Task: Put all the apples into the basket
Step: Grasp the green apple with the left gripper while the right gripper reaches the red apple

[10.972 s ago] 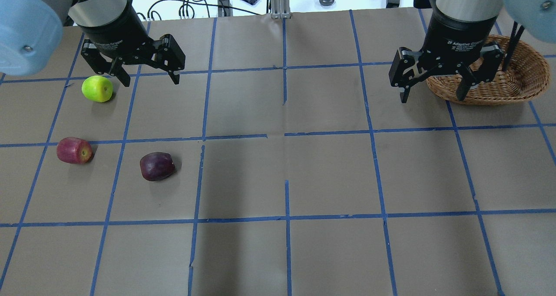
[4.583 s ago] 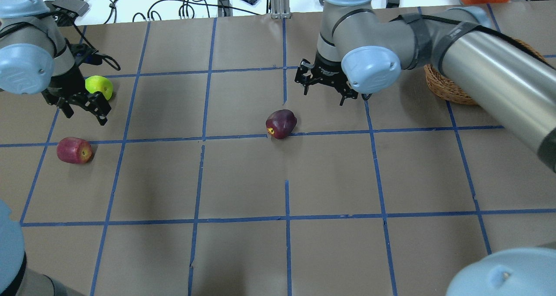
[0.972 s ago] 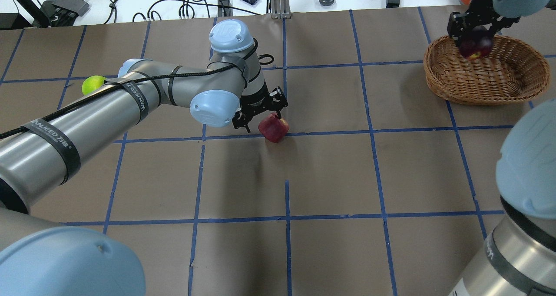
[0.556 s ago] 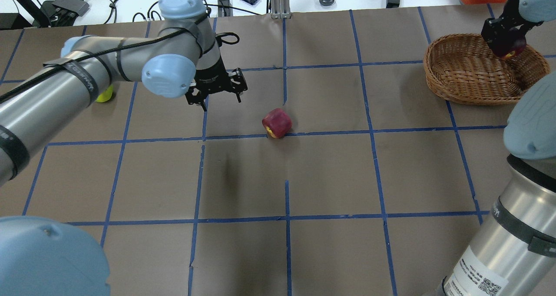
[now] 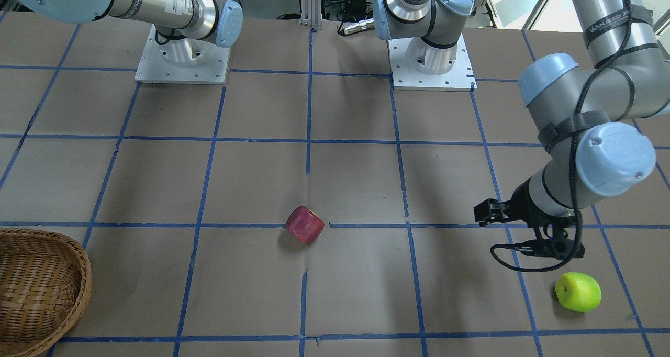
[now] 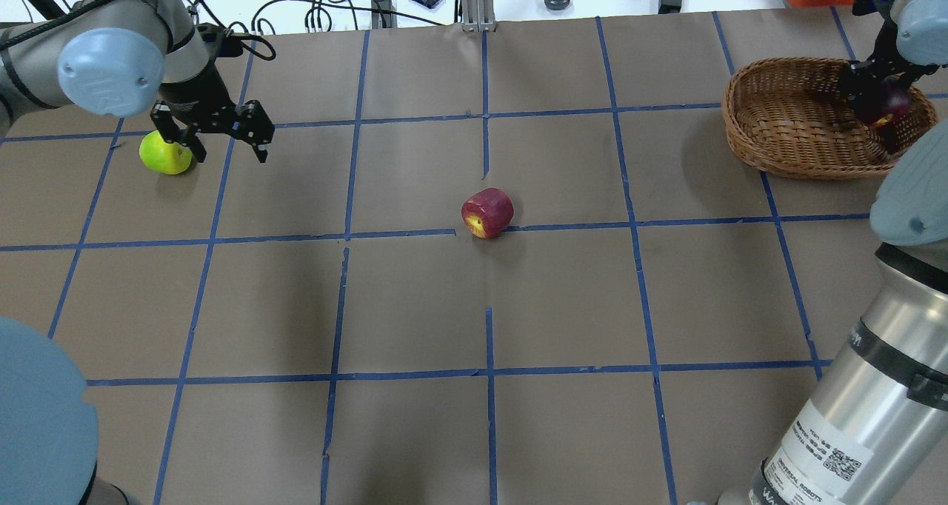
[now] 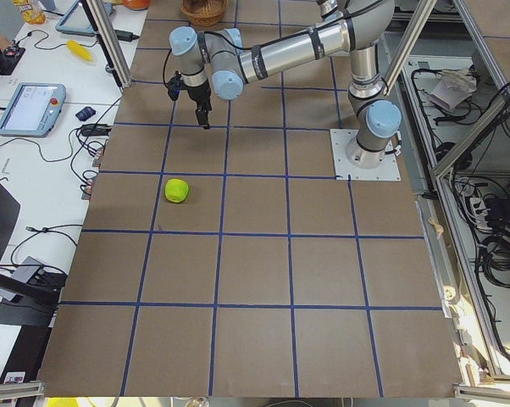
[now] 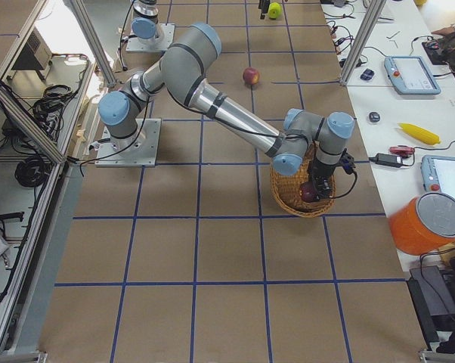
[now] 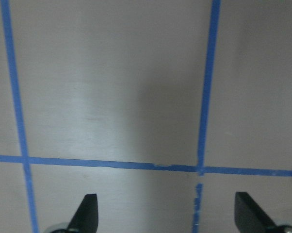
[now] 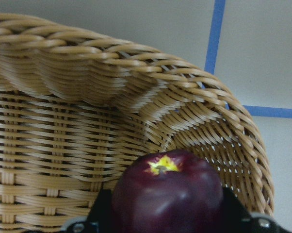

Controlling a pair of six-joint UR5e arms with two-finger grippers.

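The dark maroon apple is glossy, with a yellow star at its stem end. It is held in the right part of the basket, clear of the far wall, and the right gripper is clamped on it with a finger on each flank.

The red apple lies on its side near the middle of the table, yellow patch showing, right at a line of blue tape. The lime green apple is well away on the robot's left. The left gripper hangs near it, jaws spread wide and holding nothing, with only paper below.

The surface is brown paper gridded in blue tape, with the woven basket on the robot's right. Beyond the edge there's a white bench with tangled cables and an orange container.
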